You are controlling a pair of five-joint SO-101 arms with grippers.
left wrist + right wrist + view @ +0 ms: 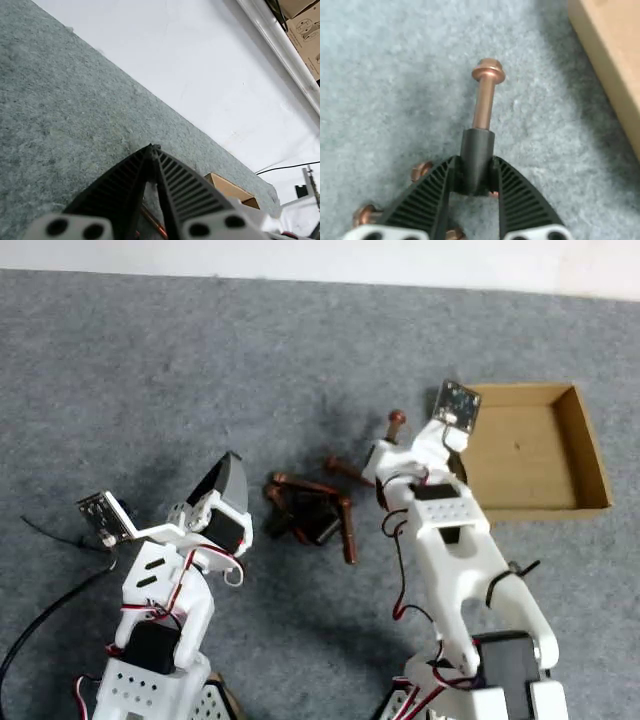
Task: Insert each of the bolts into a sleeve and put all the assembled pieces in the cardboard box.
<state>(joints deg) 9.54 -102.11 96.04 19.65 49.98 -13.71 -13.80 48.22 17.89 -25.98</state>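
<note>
Sleeve (476, 155), one, black, with one copper bolt (485, 102) seated in it, is pinched in the right gripper (474, 167) near the single cardboard box (530, 511), while at least three loose bolts (347, 530) lie heaped among dark loose sleeves (318, 522) of uncertain count, and the left gripper (152, 149) is closed on nothing.

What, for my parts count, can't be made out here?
High view: the pile of bolts and sleeves overlaps; count unclear.
Right wrist view: the bolt vanishes into the sleeve, depth unclear; loose bolts sit partly behind the right claw.
Left wrist view: the cardboard box shows a corner past the left claw; inside hidden.
</note>
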